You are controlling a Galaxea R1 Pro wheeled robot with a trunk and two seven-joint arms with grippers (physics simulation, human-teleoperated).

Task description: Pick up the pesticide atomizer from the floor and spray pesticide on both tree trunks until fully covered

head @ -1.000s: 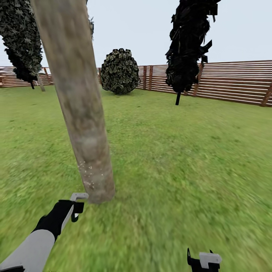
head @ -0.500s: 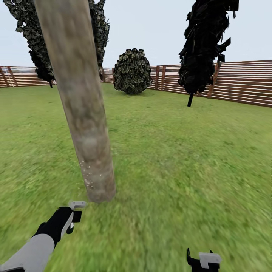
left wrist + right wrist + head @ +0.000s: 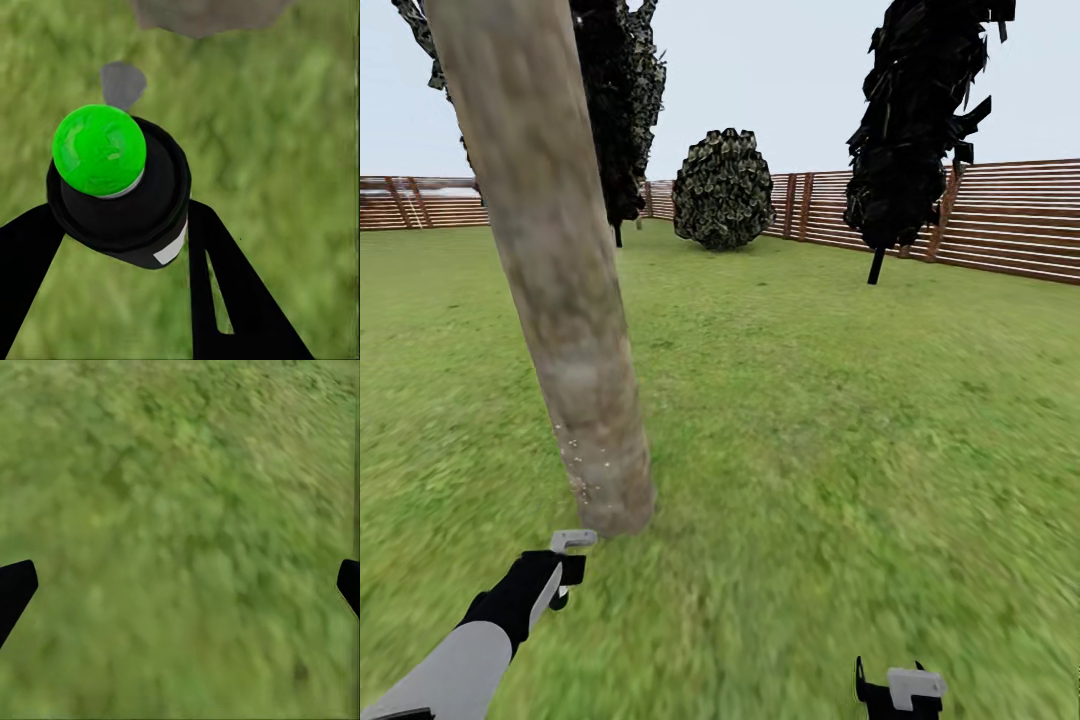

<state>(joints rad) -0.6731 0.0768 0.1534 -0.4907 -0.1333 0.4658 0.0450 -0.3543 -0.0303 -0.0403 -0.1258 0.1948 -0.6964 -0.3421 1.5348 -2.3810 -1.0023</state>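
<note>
One tree's thick, pale mottled trunk (image 3: 570,330) leans across the left of the head view, with fine white specks low on it near the base. My left gripper (image 3: 567,567) hovers over the grass just in front of that base. It is shut on the pesticide atomizer (image 3: 124,202), a small black bottle with a white band and a bright green tip. The trunk's base (image 3: 202,11) shows beyond the bottle in the left wrist view. My right gripper (image 3: 900,690) hangs low at the right, open over bare lawn (image 3: 180,510), with a fingertip (image 3: 15,589) at each side of its wrist view.
Two black cone-shaped cypresses (image 3: 920,120) (image 3: 615,110) and a round bush (image 3: 723,188) stand at the far side of the lawn. A brown slat fence (image 3: 1010,220) runs behind them. Open grass stretches to the right of the trunk.
The view has swung, so the bushes and fence now sit further right. My left gripper, still holding the atomizer, has dropped slightly lower before the trunk base. The right gripper is unmoved.
</note>
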